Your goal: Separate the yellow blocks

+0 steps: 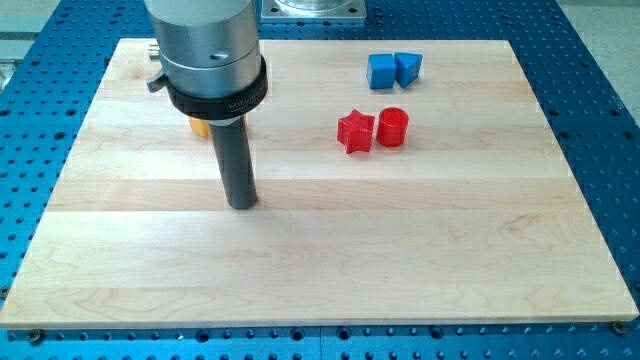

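Observation:
A small part of a yellow block (pixel 199 127) shows at the view's upper left, mostly hidden behind the arm's silver housing (pixel 205 45). Its shape cannot be made out, and I see only one yellow piece. My tip (pixel 241 203) rests on the wooden board (pixel 320 260), below and a little to the right of that yellow block, apart from it.
A red star (pixel 355 131) and a red cylinder (pixel 393 127) stand side by side right of centre. A blue cube (pixel 382 71) and a blue wedge-like block (pixel 408 67) touch each other near the view's top right. A blue perforated table surrounds the board.

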You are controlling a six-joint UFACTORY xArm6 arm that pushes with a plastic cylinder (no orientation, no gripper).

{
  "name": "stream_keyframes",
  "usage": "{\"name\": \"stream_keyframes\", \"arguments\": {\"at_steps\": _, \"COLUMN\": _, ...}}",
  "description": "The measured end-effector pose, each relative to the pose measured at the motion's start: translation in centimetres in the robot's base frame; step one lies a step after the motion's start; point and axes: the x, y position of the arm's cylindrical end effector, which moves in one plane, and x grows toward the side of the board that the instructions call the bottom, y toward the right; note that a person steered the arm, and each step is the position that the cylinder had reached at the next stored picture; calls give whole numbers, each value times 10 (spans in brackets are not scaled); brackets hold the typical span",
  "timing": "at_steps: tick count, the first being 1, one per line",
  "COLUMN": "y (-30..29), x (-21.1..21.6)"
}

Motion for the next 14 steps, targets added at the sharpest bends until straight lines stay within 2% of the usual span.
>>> {"name": "stream_keyframes", "arguments": {"at_steps": 2, "y": 6, "x": -14}}
{"name": "stream_keyframes", "arguments": {"at_steps": 4, "y": 27, "x": -128}}
{"name": "stream_keyframes", "arguments": {"at_steps": 5, "y": 81, "x": -188}}
{"name": "stream_keyframes", "arguments": {"at_steps": 6, "y": 141, "x": -215}}
{"name": "stream_keyframes", "arguments": {"at_steps": 8, "y": 204, "x": -219}}
{"name": "stream_keyframes", "arguments": {"at_steps": 11, "y": 216, "x": -209}}
{"name": "stream_keyframes", "arguments": {"at_steps": 12, "y": 176, "x": -172}}
{"name": "stream_keyframes", "arguments": {"at_steps": 14, "y": 28, "x": -90}}
